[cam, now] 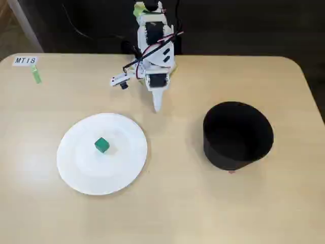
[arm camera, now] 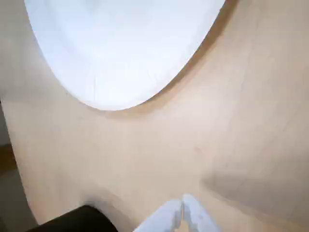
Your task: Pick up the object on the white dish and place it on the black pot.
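The dish [arm camera: 123, 46] fills the upper left and centre of the frame, a white curve cut off by the top edge, its ribbed rim faintly visible along the lower arc. It casts a soft shadow on the pale wooden surface [arm camera: 241, 125], which takes up the rest of the view. At the bottom edge, right of centre, the pincer [arm camera: 182, 205] pokes in, its two white fingertips pressed together with nothing between them. A dark rounded shape, the pot [arm camera: 77, 220], sits in the lower left corner, partly out of frame.

Bare table [cam: 172, 152] between dish [cam: 76, 168] and pot [cam: 237, 136]
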